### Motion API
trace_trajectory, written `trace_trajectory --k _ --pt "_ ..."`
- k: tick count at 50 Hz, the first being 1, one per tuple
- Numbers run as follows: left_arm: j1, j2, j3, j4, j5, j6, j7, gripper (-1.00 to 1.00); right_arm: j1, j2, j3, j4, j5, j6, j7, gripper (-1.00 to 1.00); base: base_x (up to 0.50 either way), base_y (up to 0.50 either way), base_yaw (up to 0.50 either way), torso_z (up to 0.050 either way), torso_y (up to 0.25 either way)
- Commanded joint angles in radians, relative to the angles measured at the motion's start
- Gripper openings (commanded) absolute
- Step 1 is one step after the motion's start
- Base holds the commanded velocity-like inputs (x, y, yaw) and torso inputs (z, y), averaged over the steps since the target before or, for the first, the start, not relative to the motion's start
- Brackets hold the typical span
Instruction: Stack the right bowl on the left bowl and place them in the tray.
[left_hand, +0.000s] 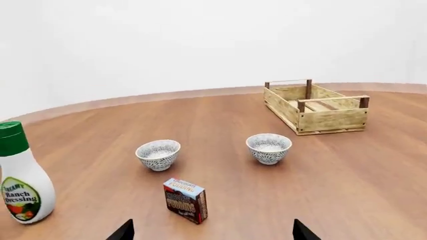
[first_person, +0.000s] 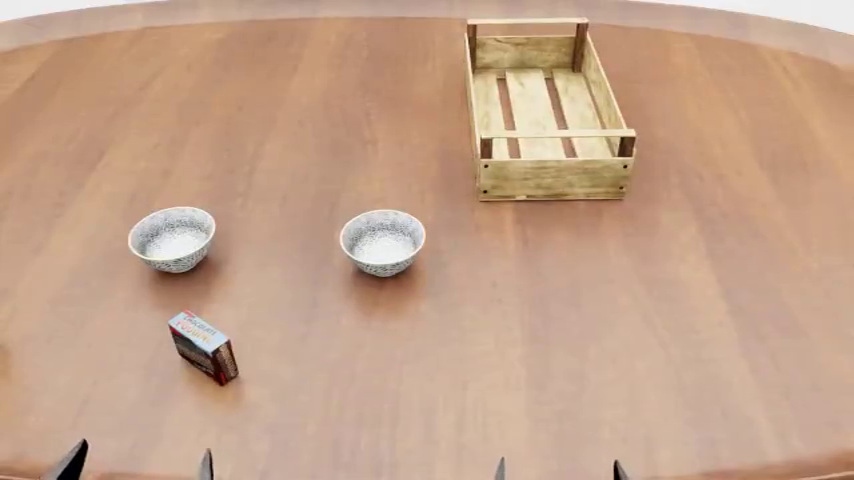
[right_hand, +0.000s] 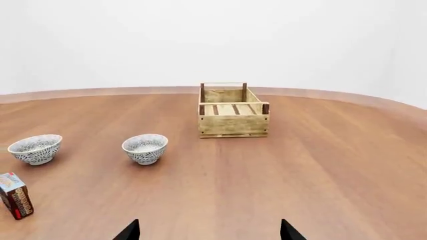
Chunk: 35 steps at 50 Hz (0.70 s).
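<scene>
Clearly the right bowl (first_person: 383, 241) lay ahead-left of the right gripper (first_person: 557, 470), jaws apart, the nearer arm; left gripper (first_person: 134, 465) was also spread

Head camera is looking steeply down from the table's (first_person: 667, 330) near edge; tray (first_person: 547, 110) sitting at 1 o'clock, far off. Both wrist cameras are hanging low at that near edge, facing forward across the wood, well back. All three are sharing both bowls, the tray and the small box (first_person: 204, 347).
</scene>
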<state>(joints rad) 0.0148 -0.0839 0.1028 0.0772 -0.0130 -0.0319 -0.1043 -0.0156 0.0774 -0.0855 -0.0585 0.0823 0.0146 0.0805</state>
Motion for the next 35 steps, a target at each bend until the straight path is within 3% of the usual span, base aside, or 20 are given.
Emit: trace_trajectory --k 1,8,11,16,27,35 --pt "0.066 -0.028 -0.014 0.332 0.081 0.003 -0.023 1.0 -0.066 0.02 0.009 -0.308 -0.026 0.047 0.014 1.0 0.0 0.0 0.0 0.0 0.0" --pt "0.102 -0.052 -0.1 0.868 0.05 -0.129 -0.034 1.0 -0.106 0.055 0.063 -0.799 -0.044 0.103 0.061 1.0 0.0 0.0 0.0 0.0 0.0" --pt "0.125 -0.042 -0.138 0.969 0.067 -0.113 -0.054 1.0 -0.129 0.063 0.094 -0.921 -0.023 0.091 0.073 1.0 0.0 0.0 0.0 0.0 0.0" --pt "0.17 0.079 -0.194 0.97 0.098 -0.005 0.055 1.0 -0.148 0.091 0.106 -0.987 0.004 0.081 0.094 1.0 0.0 0.0 0.0 0.0 0.0" --pt "0.189 0.078 -0.19 0.97 0.058 0.064 0.071 1.0 -0.157 0.204 0.053 -0.985 0.028 0.04 0.218 1.0 0.0 0.0 0.0 0.002 0.0" --pt "0.203 0.08 -0.188 0.97 0.072 0.064 0.06 1.0 -0.159 0.246 0.036 -0.984 0.04 0.037 0.261 1.0 0.0 0.0 0.0 0.05 0.0"
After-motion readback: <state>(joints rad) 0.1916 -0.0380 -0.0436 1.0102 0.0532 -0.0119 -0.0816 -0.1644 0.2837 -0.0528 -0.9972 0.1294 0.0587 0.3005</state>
